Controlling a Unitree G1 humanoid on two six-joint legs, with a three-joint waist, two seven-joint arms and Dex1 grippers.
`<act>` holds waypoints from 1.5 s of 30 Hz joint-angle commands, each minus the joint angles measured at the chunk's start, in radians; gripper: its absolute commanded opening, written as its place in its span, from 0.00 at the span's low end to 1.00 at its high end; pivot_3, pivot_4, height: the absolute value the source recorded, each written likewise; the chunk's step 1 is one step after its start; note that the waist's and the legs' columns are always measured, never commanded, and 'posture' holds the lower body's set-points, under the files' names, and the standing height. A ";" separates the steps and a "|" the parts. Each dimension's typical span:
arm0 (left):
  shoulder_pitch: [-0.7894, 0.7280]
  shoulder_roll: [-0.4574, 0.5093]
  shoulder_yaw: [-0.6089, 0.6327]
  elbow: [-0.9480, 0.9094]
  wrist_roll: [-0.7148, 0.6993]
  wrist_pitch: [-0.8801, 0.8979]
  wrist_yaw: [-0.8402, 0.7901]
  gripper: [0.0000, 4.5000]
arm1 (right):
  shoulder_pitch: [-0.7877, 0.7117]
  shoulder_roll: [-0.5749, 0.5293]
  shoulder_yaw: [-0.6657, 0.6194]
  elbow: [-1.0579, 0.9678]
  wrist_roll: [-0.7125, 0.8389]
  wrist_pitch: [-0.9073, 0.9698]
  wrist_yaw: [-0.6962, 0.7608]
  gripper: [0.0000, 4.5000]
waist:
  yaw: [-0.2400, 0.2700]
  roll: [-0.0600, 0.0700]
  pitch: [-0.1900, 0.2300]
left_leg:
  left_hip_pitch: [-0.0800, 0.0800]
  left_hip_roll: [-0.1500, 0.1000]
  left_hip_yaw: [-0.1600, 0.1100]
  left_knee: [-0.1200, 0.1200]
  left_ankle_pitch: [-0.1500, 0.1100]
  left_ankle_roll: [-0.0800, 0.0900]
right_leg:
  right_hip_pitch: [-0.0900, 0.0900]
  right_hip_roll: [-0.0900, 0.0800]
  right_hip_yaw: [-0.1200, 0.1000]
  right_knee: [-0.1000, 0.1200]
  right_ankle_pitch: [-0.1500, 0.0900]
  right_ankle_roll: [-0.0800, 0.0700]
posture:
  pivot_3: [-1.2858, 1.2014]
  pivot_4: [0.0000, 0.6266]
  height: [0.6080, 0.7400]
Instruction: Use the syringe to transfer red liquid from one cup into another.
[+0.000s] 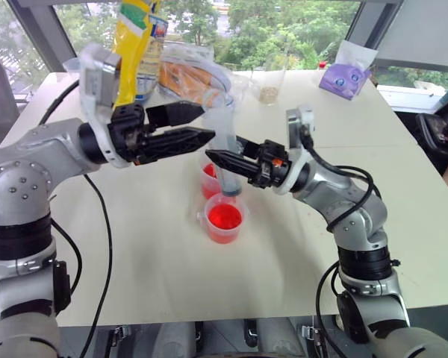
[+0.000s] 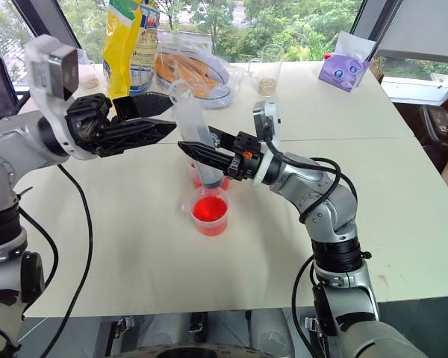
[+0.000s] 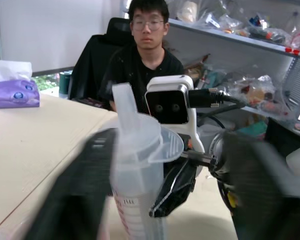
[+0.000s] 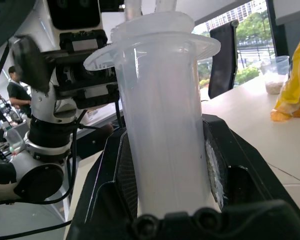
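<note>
The syringe (image 1: 222, 145) stands nearly upright over the table (image 1: 134, 246), its clear barrel clamped between the fingers of my right gripper (image 1: 222, 161), which is shut on it. In the right wrist view the barrel (image 4: 165, 125) sits between the two pads. The syringe's lower end hangs just above two cups holding red liquid: a near cup (image 1: 224, 220) and a far cup (image 1: 208, 180), partly hidden behind the barrel. My left gripper (image 1: 207, 124) is open at the syringe's top, one finger on each side of the flange and plunger stem (image 3: 122, 102).
A yellow bag (image 1: 134, 37), a dish of orange food (image 1: 190, 74) in a clear plastic bag, a clear cup with tan grains (image 1: 269, 91) and a purple tissue box (image 1: 345, 78) stand along the table's far side. A person (image 3: 150, 50) sits beyond the table's right edge.
</note>
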 commanded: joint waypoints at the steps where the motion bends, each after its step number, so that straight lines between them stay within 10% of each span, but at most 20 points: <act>1: 0.021 0.036 0.025 -0.004 -0.007 0.009 -0.014 0.99 | -0.018 0.014 -0.020 -0.065 0.044 -0.022 0.003 0.32 | -0.002 0.000 0.000 | 0.000 0.000 0.000 0.000 0.000 0.000 | 0.000 0.000 0.000 0.000 0.000 0.000 | 0.52 0.24 1.00; 15: 0.197 0.169 0.165 -0.030 0.017 -0.033 -0.028 0.99 | -0.110 -0.003 -0.119 -0.003 0.171 0.098 -0.132 0.32 | 0.001 0.000 0.000 | 0.000 0.000 0.000 0.000 0.000 0.000 | 0.000 -0.001 0.000 0.000 0.000 0.000 | 0.52 0.24 1.00; 24: 0.310 0.119 0.161 -0.108 0.050 -0.091 0.007 0.99 | -0.265 -0.270 -0.272 0.339 0.243 0.539 -0.344 0.32 | 0.004 0.000 0.000 | -0.001 0.000 0.001 0.000 0.000 0.000 | 0.000 -0.006 0.000 -0.002 -0.002 -0.006 | 0.52 0.24 1.00; 45: 0.424 0.088 0.130 -0.225 0.049 -0.123 0.063 0.99 | -0.194 -0.352 -0.131 0.534 -0.135 0.746 -0.438 0.32 | 0.001 0.000 0.000 | -0.002 -0.001 0.003 -0.001 -0.001 0.002 | -0.002 -0.001 0.001 -0.003 0.000 -0.001 | 0.52 0.24 1.00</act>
